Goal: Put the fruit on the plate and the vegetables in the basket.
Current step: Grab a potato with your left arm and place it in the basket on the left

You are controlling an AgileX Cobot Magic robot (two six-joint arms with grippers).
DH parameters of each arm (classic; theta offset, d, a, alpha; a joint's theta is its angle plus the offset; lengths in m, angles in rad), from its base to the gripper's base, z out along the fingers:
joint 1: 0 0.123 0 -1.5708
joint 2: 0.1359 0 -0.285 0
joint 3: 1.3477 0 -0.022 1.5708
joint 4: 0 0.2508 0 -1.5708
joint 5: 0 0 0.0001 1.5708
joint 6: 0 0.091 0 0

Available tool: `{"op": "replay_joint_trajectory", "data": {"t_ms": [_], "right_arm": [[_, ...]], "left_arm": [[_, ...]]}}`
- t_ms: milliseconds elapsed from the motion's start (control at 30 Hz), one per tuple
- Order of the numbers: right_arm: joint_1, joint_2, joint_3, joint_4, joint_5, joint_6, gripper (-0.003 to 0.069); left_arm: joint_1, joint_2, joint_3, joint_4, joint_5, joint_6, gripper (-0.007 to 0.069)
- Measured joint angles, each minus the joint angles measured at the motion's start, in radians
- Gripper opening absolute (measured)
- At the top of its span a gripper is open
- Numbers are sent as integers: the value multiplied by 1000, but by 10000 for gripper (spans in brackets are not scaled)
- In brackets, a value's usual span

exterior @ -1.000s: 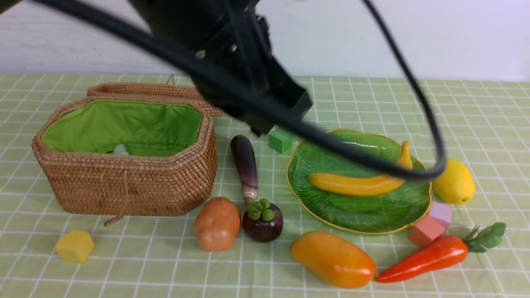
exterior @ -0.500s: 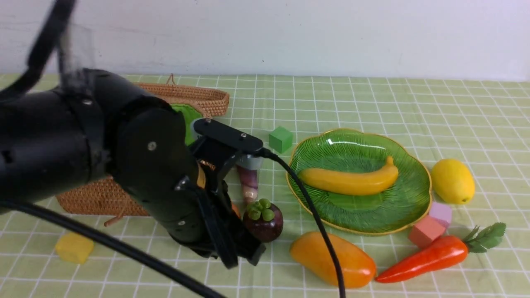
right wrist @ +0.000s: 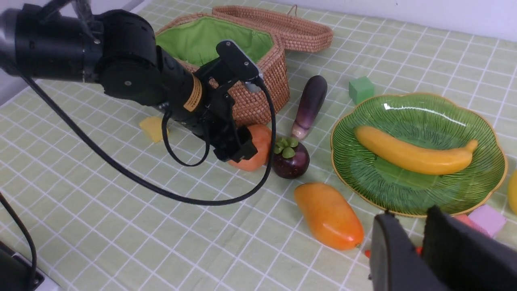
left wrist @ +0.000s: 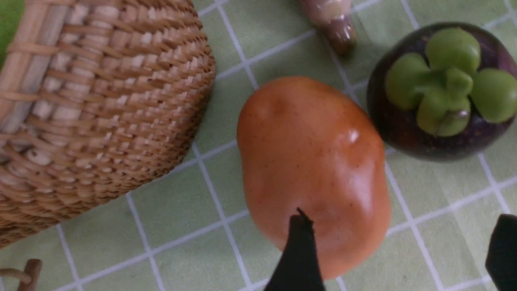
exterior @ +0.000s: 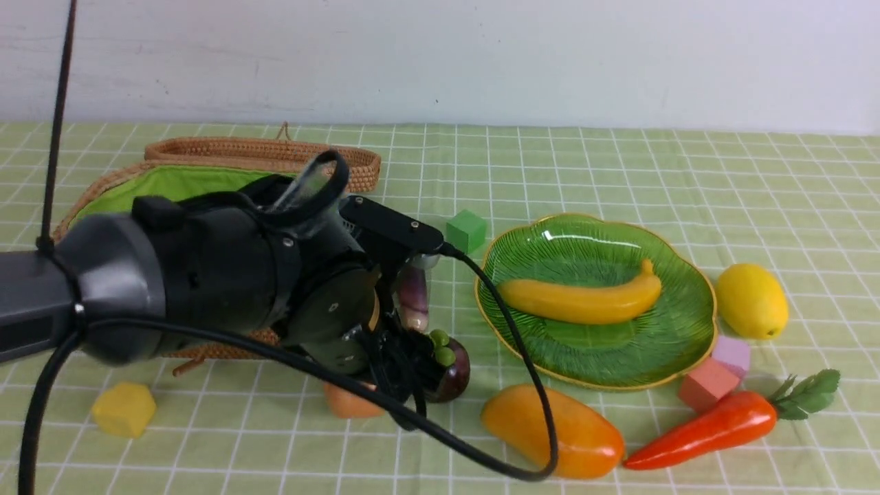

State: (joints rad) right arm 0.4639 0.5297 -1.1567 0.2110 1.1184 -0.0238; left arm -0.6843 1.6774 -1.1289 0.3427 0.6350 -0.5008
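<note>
While the long yellow banana (exterior: 581, 301) lies on the ribbed green glass plate (exterior: 660, 357), the left gripper (left wrist: 398, 258) hangs with fingers spread over the orange-brown potato (left wrist: 313, 161), beside the woven wicker basket (right wrist: 258, 101) and the dark purple mangosteen (left wrist: 444, 93). The right gripper (right wrist: 408, 250) shows narrowly parted fingers holding nothing, high above the table.

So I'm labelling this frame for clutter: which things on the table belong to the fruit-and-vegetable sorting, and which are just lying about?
Part of the job:
banana, already on the plate
mango
lemon
mangosteen
potato
eggplant
carrot
basket

Just lying about:
green block
yellow block
pink block
lilac block
</note>
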Motion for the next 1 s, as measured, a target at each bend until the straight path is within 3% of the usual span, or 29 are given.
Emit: {"op": "replay_joint_trajectory", "data": {"t_ms": [233, 900, 1000], "right_arm": [[0, 0, 0, 0, 1, 0, 137], [0, 0, 0, 0, 24, 0, 145], [0, 0, 0, 0, 24, 0, 148]], "left_arm": [[0, 61, 0, 84, -15, -114, 598], [4, 152, -9, 182, 9, -125, 584], [4, 153, -9, 182, 13, -125, 553]]}}
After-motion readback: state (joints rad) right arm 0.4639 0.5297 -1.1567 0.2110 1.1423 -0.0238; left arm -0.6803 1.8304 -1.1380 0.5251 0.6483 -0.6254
